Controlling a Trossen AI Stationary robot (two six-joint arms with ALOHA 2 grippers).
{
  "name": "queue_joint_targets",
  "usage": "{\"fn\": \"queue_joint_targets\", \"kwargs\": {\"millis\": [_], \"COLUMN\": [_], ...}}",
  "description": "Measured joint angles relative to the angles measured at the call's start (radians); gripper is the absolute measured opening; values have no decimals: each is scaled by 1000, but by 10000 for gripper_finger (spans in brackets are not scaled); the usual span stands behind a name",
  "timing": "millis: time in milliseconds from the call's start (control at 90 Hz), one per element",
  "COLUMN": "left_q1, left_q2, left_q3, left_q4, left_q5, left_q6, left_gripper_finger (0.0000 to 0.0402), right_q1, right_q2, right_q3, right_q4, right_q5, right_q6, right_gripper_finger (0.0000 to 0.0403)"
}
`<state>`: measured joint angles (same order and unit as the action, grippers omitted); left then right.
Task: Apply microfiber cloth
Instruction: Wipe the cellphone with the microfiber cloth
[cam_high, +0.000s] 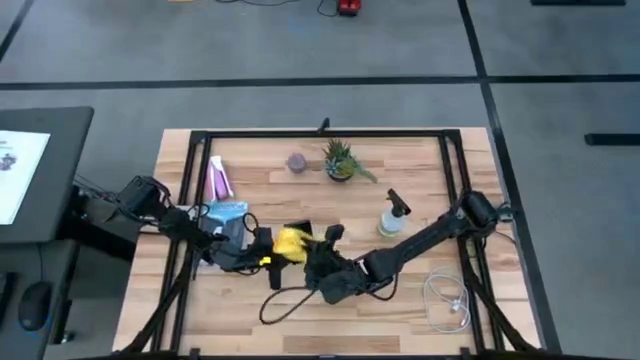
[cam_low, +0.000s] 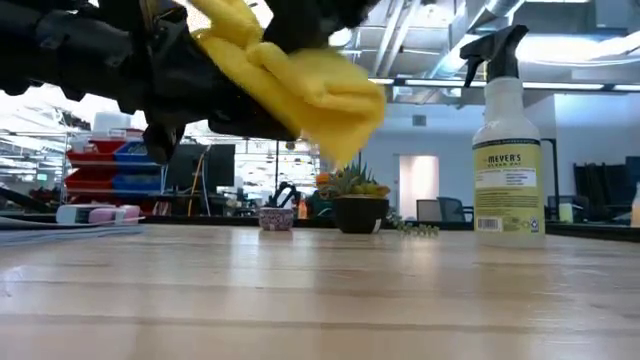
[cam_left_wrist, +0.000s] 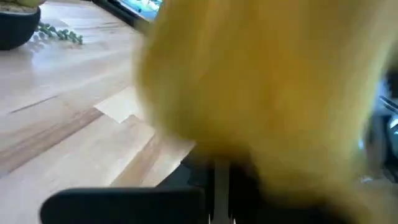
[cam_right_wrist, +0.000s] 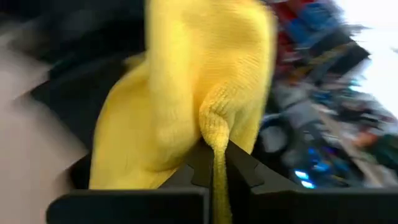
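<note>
The yellow microfiber cloth (cam_high: 290, 241) hangs bunched in the air above the table's middle; the low view shows the cloth (cam_low: 300, 80) clear of the wood. My right gripper (cam_high: 318, 252) comes from the table's right and is shut on the cloth (cam_right_wrist: 186, 93). My left gripper (cam_high: 258, 255) comes from the left, shut, its fingertips (cam_left_wrist: 219, 180) right behind the blurred cloth (cam_left_wrist: 267, 74). The cloth hides whatever is beyond the left fingers. My right gripper pinches a bunched fold of the cloth (cam_right_wrist: 214, 134) between its two fingers, several layers gathered together. The fingers come roughly level from the table's right. The cloth is lifted clear of the table and bulges slack beyond the fingertips. My left gripper: I cannot tell whether it touches the cloth.
A spray bottle (cam_high: 393, 215) stands right of centre, with a potted plant (cam_high: 340, 160) and a small purple pot (cam_high: 297, 162) at the far side. A pink tube (cam_high: 218, 178) and a blue-white packet (cam_high: 225, 212) lie at the left. A white cable (cam_high: 447, 300) lies near right; a black cable (cam_high: 280, 300) trails near the front.
</note>
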<state>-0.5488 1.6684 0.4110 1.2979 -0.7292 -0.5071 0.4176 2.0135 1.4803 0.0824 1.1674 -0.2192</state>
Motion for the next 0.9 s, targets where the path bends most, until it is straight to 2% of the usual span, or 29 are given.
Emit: {"fn": "queue_joint_targets", "kwargs": {"millis": [100,222,411,544,667,756,900], "left_q1": [0,-1,-1,-1,-5,-3,-4], "left_q2": [0,0,0,0,-2,-2,-2], "left_q3": [0,0,-1,-1,4,3,3], "left_q4": [-2,-12,-17,-17,12,14,51], "left_q5": [5,19,18,4,44,32,27], "left_q6": [0,1,5,9,19,27,50], "left_gripper_finger": [8,8,8,8,8,8,8], "right_q1": [-2,7,33,51,58,62,74], "right_q2": [0,-1,-1,3,4,4,4], "right_q3": [1,1,-6,-33,-35,-35,-35], "right_q4": [57,-33,-271,-450,-575,-574,-462], "right_q5": [60,42,-49,-20,-24,-83,-199], "right_q6": [-52,23,280,456,576,609,580], "right_gripper_finger": [0,0,0,0,0,0,0]}}
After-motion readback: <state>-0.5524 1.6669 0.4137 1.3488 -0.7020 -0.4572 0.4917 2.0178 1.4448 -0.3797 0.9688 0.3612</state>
